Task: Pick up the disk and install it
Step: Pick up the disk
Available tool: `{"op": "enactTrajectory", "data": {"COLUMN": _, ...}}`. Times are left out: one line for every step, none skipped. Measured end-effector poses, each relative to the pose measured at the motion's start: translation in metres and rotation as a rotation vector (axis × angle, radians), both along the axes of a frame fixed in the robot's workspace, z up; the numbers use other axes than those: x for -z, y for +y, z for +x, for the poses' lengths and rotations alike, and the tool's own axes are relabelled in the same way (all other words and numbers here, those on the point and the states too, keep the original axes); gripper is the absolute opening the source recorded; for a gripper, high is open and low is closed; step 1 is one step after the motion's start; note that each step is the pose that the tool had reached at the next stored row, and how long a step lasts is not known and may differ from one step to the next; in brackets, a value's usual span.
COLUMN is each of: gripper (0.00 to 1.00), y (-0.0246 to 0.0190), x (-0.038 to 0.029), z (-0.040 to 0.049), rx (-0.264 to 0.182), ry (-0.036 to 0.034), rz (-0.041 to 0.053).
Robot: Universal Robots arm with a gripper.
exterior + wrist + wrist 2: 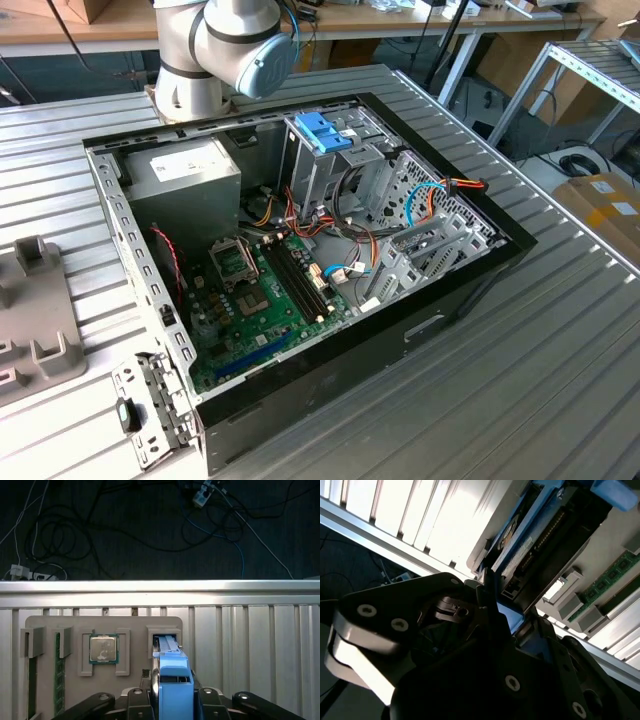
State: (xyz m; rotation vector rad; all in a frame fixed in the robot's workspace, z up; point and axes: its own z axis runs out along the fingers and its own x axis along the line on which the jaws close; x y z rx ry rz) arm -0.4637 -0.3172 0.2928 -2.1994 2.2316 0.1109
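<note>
The disk (173, 676) stands on edge in its light-blue carrier, its far end sitting in a slot of a grey holder tray (135, 625). In the first wrist view my gripper (173, 692) has a dark finger on each side of the carrier, not yet shut on it. The second wrist view shows the disk (527, 547) edge-on with its connector side, blue rails along it, and my gripper (502, 612) closing around its near end.
The grey tray also holds a processor chip (103, 648) and memory sticks (59, 675), on a ribbed metal table (260, 645) near its edge, with cables on the floor beyond. In the exterior view an open computer case (470, 270) holds an upright drive cage with a blue handle (322, 130).
</note>
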Motion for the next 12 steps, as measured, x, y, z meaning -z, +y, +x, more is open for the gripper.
{"op": "enactTrajectory", "data": {"gripper": 0.37, "y": 0.0, "x": 0.0, "z": 0.0, "rx": 0.0, "ry": 0.0, "rz": 0.0}}
{"op": "enactTrajectory", "data": {"gripper": 0.37, "y": 0.0, "x": 0.0, "z": 0.0, "rx": 0.0, "ry": 0.0, "rz": 0.0}}
{"op": "enactTrajectory", "data": {"gripper": 0.37, "y": 0.0, "x": 0.0, "z": 0.0, "rx": 0.0, "ry": -0.0001, "rz": 0.0}}
{"op": "enactTrajectory", "data": {"gripper": 0.37, "y": 0.0, "x": 0.0001, "z": 0.0, "rx": 0.0, "ry": -0.0001, "rz": 0.0}}
{"op": "enactTrajectory", "data": {"gripper": 0.37, "y": 0.0, "x": 0.0001, "z": 0.0, "rx": 0.0, "ry": 0.0, "rz": 0.0}}
{"op": "enactTrajectory", "data": {"gripper": 0.37, "y": 0.0, "x": 0.0001, "z": 0.0, "rx": 0.0, "ry": 0.0, "rz": 0.0}}
{"op": "enactTrajectory", "data": {"gripper": 0.37, "y": 0.0, "x": 0.0001, "z": 0.0, "rx": 0.0, "ry": -0.0001, "rz": 0.0}}
{"op": "enactTrajectory", "data": {"gripper": 0.37, "y": 0.0, "x": 0.0001, "z": 0.0, "rx": 0.0, "ry": -0.0003, "rz": 0.0001}}
{"op": "enactTrajectory", "data": {"gripper": 0.37, "y": 0.0, "x": -0.0002, "z": 0.0, "rx": 0.0, "ry": -0.0006, "rz": 0.0003}}
{"op": "enactTrajectory", "data": {"gripper": 0.37, "y": 0.0, "x": -0.0008, "z": 0.0, "rx": 0.0, "ry": -0.0003, "rz": 0.0002}}
{"op": "enactTrajectory", "data": {"gripper": 0.37, "y": 0.0, "x": -0.0013, "z": 0.0, "rx": 0.0, "ry": -0.0001, "rz": 0.0}}
{"op": "enactTrajectory", "data": {"gripper": 0.37, "y": 0.0, "x": -0.0019, "z": 0.0, "rx": 0.0, "ry": -0.0001, "rz": 0.0}}
